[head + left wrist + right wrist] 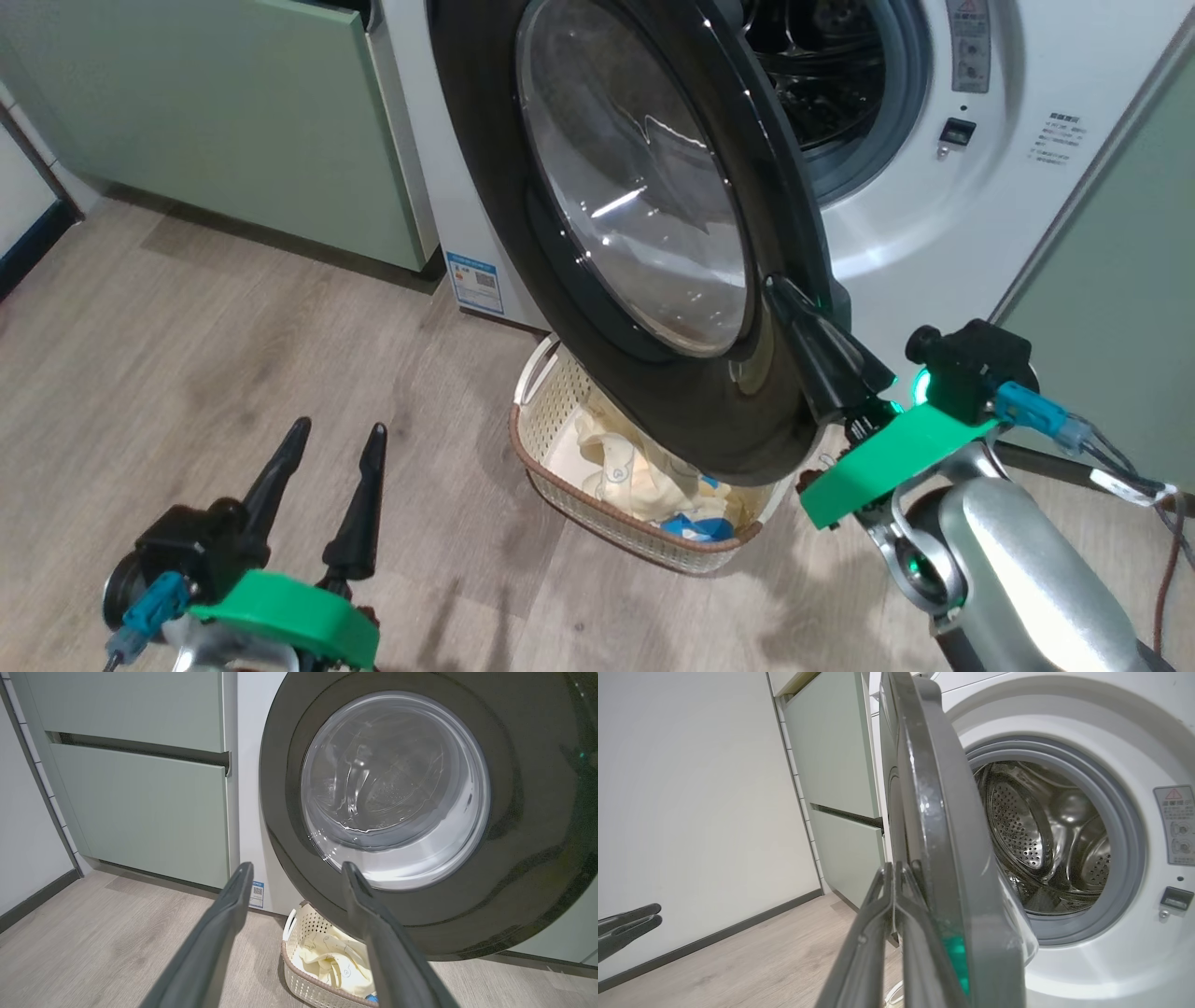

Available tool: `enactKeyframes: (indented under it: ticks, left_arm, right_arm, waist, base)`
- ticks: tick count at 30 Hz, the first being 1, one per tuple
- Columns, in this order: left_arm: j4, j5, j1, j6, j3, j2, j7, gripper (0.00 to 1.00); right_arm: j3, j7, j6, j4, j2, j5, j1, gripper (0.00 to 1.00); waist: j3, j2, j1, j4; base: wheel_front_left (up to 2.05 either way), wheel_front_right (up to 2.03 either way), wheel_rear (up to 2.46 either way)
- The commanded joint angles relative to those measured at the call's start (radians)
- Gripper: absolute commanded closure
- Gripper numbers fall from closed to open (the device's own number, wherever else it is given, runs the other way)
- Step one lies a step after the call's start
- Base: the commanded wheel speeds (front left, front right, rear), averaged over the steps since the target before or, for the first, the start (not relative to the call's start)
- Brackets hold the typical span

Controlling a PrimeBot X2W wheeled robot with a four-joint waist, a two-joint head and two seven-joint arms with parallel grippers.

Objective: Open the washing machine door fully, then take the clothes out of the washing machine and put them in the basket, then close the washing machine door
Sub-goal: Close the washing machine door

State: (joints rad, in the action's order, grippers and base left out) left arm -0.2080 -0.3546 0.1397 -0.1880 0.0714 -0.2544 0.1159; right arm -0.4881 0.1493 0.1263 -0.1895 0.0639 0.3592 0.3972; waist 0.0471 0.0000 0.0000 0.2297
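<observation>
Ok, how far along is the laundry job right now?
Done: the clothes lie in the basket and the washing machine drum looks empty. In hand: the shut right gripper is at the washing machine door rim, seemingly pushing it closed. Remaining: the door stands half open, unlatched. The left gripper hangs open, empty.

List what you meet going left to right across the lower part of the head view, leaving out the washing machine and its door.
left gripper → basket → right gripper
</observation>
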Motion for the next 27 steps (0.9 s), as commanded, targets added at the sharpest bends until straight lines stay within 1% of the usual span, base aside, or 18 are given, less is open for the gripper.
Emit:
enactKeyframes:
  ticks: [1,11,22,27]
  left_arm:
    - [-0.027,-0.006,-0.05,-0.003,-0.034,-0.02,0.009,0.0]
    - [-0.025,-0.013,-0.057,-0.003,-0.028,-0.018,0.021,0.0]
    - [-0.003,-0.015,-0.109,0.011,0.001,-0.004,0.055,0.0]
    - [0.012,-0.015,-0.133,0.013,0.01,0.005,0.068,0.0]
  right_arm:
    - [0.002,0.006,0.004,0.024,-0.009,-0.008,0.05,1.0]
    - [0.069,-0.005,0.004,-0.002,-0.001,-0.038,0.063,1.0]
    - [0.172,-0.015,0.004,-0.073,0.046,-0.08,0.154,1.0]
    - [0.198,-0.018,0.004,-0.118,0.071,-0.088,0.208,1.0]
  waist:
    - [0.0,0.0,0.0,0.0]
    - [0.023,0.0,0.0,-0.004]
    - [0.1,0.0,0.0,0.014]
    - [0.133,0.0,0.0,0.023]
  base:
    - [0.0,0.0,0.0]
    - [0.0,0.0,0.0]
    - [0.0,0.0,0.0]
    - [0.0,0.0,0.0]
